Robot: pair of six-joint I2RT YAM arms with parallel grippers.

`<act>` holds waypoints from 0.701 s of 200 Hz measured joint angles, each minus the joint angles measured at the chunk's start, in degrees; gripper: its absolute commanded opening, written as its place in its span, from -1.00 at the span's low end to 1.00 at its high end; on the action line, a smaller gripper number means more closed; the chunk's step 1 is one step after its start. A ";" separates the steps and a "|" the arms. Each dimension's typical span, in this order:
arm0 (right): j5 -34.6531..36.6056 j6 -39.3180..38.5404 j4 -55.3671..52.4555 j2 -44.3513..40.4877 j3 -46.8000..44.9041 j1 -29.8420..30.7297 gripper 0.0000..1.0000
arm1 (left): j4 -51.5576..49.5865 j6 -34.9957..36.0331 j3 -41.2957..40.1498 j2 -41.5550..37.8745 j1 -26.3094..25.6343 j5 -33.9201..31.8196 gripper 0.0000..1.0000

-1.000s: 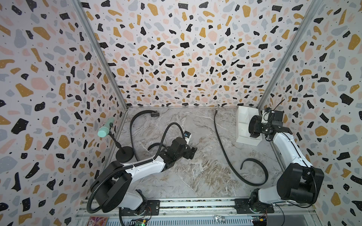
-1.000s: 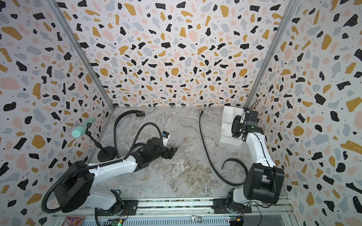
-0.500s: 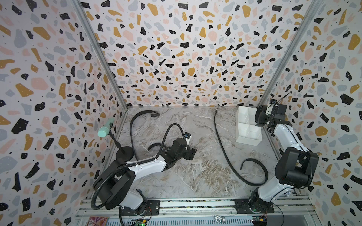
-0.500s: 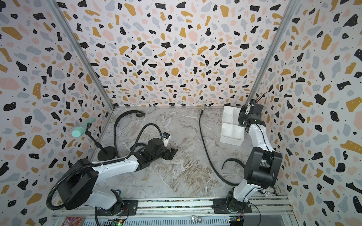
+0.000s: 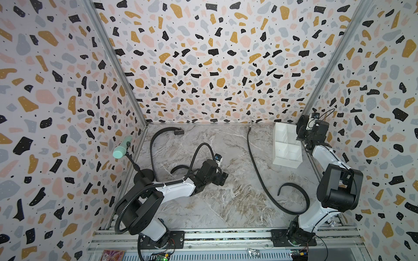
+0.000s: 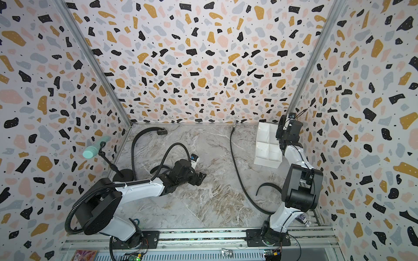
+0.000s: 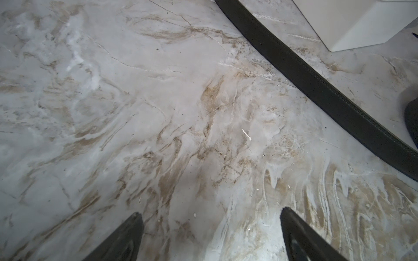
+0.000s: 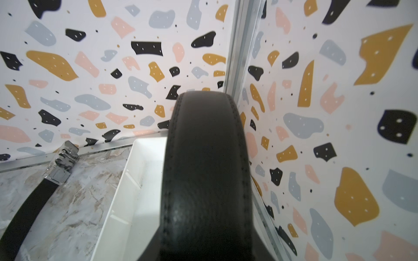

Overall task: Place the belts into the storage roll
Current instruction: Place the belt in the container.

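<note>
1. Right arm [image 5: 325, 156] has swung from over the middle of the box [image 5: 286, 161] towards the upper right corner of the frame, taking the rolled belt [image 5: 302, 123] with it; the left arm [image 5: 176, 189] has shifted a little, the box and both loose belts lie as they did.
2. Right jaws are clamped on the rolled belt; it hangs edge-on in the air above the box's far end, close to the corner post; the right wrist view shows a white cell just below it.
3. Left jaws stand wide apart and empty, low over bare bench [image 5: 226, 203] at centre left.
4. The long belt [image 5: 261, 182] lies on the bench, its silver buckle [image 5: 251, 123] at the back wall left of the box and its tail curled at lower right by the right arm; the third belt [image 5: 152, 146] arcs at upper left, ending in a black buckle [image 5: 178, 131]; no cell seems to hold a belt yet.
5. Likely trouble: the roll is probably springy; released above the rim, it may unwind across the dividers instead of settling into one cell.
6. So near the wall and post, a straight descent could scrape them or miss the box on its far side.
7. The box looks light and unfixed; a push on a divider could shove or tip it.
8. The long belt's tail lies near the right arm; the elbow could drag it.
</note>
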 measured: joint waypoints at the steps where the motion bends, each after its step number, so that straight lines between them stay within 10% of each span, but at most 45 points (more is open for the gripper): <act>1: 0.00 0.00 0.17 0.00 -0.04 0.00 -0.66 | 0.00 0.00 0.02 0.02 0.00 0.02 0.81; 140: -0.72 -1.57 13.11 19.56 7.21 0.63 -0.66 | 0.07 0.68 0.02 0.66 0.59 1.22 0.82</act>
